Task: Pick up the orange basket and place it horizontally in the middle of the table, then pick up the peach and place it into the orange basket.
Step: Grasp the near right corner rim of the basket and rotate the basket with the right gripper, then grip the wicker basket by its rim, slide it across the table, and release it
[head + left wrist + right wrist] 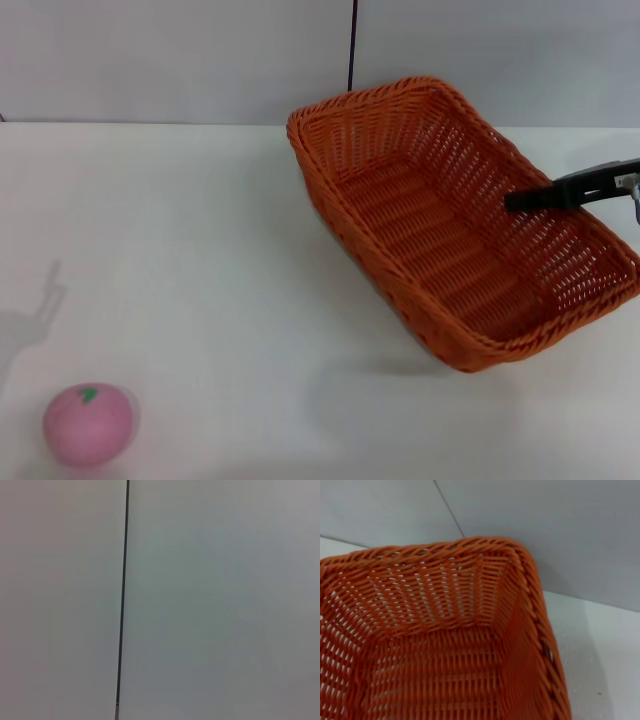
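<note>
The orange basket [440, 240] is at the right of the table [180, 250], turned diagonally and tilted, with its near corner raised above a shadow on the tabletop. My right gripper [520, 200] comes in from the right edge and is closing on the basket's right wall, one black finger lying inside it. In the right wrist view the basket's woven inside and a rim corner [520, 565] fill most of the picture. The pink peach [88, 424] lies at the near left corner of the table, far from the basket. My left gripper is out of view.
A grey wall with a thin dark vertical line [352, 45] stands behind the table's far edge. An arm's shadow [35, 315] falls on the tabletop at the left. The left wrist view shows only the wall and that line [122, 600].
</note>
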`<state>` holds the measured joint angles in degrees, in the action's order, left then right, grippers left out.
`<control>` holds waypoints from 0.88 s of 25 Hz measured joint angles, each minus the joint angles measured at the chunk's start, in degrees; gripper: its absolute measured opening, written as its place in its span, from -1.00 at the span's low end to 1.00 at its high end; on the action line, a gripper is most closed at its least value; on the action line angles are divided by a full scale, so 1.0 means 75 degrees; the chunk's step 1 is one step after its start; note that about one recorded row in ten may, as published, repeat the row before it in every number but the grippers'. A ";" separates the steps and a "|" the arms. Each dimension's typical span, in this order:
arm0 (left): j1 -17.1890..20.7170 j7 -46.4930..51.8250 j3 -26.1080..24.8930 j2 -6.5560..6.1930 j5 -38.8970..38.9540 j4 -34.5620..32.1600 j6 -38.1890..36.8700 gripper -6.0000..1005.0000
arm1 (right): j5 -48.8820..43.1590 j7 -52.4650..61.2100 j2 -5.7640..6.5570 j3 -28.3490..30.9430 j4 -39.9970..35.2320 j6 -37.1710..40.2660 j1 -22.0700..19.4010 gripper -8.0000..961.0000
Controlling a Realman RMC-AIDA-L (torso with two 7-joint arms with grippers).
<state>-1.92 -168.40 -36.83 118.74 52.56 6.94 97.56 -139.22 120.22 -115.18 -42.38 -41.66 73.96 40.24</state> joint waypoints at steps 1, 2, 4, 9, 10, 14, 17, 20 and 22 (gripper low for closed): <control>0.0000 0.0000 0.0000 0.0000 0.0000 0.0000 0.0000 0.61 | 0.0017 -0.0004 -0.0002 -0.0001 -0.0003 -0.0023 -0.0009 0.38; -0.0002 0.0000 0.0000 0.0000 0.0000 0.0000 0.0000 0.61 | 0.0017 -0.0004 -0.0002 -0.0001 -0.0003 -0.0023 -0.0009 0.30; -0.0002 0.0000 0.0000 0.0000 0.0000 0.0000 0.0000 0.61 | 0.0055 -0.0027 -0.0015 -0.0005 -0.0032 -0.0063 -0.0023 0.14; -0.0002 0.0000 0.0000 0.0000 0.0000 0.0001 0.0000 0.61 | 0.0070 -0.0137 -0.0054 -0.0005 -0.0077 -0.0102 -0.0026 -0.29; -0.0002 0.0000 0.0000 0.0000 0.0000 0.0001 0.0000 0.61 | 0.0071 -0.0182 -0.0073 -0.0003 -0.0107 -0.0105 -0.0027 -0.33; -0.0003 0.0000 0.0000 0.0000 0.0000 0.0000 0.0022 0.61 | 0.0072 -0.0514 -0.0169 -0.0009 -0.0350 -0.0042 -0.0069 -0.49; -0.0003 0.0000 0.0000 -0.0002 0.0000 0.0000 0.0061 0.61 | 0.0151 -0.0840 -0.0246 -0.0013 -0.0609 0.0089 -0.0159 -0.61; 0.0012 0.0000 0.0000 -0.0009 0.0000 0.0000 0.0181 0.61 | 0.0513 -0.1433 -0.0268 -0.0022 -0.1002 0.0658 -0.0300 -0.62; 0.0019 0.0000 0.0000 -0.0010 0.0000 0.0000 0.0211 0.61 | 0.0731 -0.1907 -0.0269 -0.0014 -0.1279 0.1088 -0.0408 -0.62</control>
<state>-1.77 -168.40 -36.83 118.67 52.56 6.94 99.15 -133.74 105.92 -117.19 -42.48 -51.25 82.12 37.18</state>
